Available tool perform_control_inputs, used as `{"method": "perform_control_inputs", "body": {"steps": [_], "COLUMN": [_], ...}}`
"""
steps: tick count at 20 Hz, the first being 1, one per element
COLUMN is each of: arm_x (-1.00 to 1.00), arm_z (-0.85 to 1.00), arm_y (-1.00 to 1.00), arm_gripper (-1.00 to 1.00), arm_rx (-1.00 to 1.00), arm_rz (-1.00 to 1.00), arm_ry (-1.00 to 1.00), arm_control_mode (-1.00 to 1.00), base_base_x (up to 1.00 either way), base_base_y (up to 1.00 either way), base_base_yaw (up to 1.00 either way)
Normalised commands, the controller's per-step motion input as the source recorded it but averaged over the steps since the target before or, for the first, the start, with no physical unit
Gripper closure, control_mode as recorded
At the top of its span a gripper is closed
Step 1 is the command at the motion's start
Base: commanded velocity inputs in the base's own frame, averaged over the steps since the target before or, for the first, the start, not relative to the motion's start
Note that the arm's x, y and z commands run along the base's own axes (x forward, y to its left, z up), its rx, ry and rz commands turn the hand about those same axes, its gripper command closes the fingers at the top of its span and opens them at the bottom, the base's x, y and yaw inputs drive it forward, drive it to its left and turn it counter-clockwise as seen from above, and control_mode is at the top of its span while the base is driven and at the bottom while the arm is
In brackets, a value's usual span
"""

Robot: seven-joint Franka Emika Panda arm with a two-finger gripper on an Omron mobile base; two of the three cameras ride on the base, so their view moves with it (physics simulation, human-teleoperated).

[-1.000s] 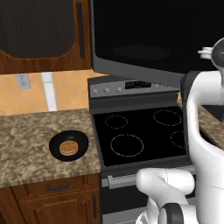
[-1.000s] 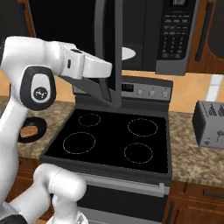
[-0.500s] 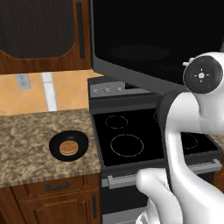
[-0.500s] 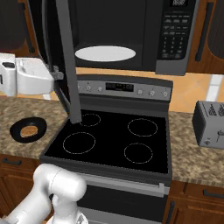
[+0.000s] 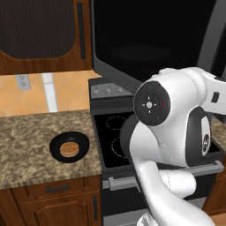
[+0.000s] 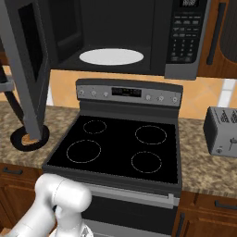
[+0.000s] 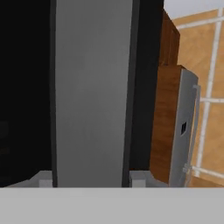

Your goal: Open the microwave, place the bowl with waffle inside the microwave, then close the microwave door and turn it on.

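I am swinging the wide black glass microwave door (image 6: 25,69) fully open; the jaws are straddling its long grey bar handle (image 7: 92,96), though I cannot tell whether they are clamping it. Judgement: release cleanly, then go left for the small black bowl (image 5: 69,146) holding the golden waffle (image 5: 69,149) on the granite tabletop (image 5: 26,145).

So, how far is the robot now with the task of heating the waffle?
Done: the microwave door stands wide open, showing the white turntable. In hand: the gripper straddles the door's grey handle bar. Left: the bowl with the waffle sits on the counter beside the stove; it must go inside, then closing and starting.
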Motion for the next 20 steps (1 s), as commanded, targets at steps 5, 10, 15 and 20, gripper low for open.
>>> {"method": "perform_control_inputs", "body": {"steps": [5, 10, 15, 20], "arm_x": [-0.23, -0.26, -0.39, -0.82], "arm_z": [-0.16, -0.05, -0.04, 0.00], "arm_y": [0.69, 0.40, 0.28, 0.00], "arm_gripper": [-1.00, -1.00, -1.00, -1.00], "arm_rx": [-0.01, 0.00, 0.00, 0.04], "arm_rz": [0.00, 0.00, 0.00, 0.08], "arm_ry": [-0.01, -0.02, 0.00, 0.00], "arm_control_mode": [-1.00, -1.00, -1.00, -1.00], "base_base_x": [0.00, 0.00, 0.00, 0.00], "base_base_y": [0.00, 0.00, 0.00, 0.00], "base_base_yaw": [0.00, 0.00, 0.00, 0.00]}}
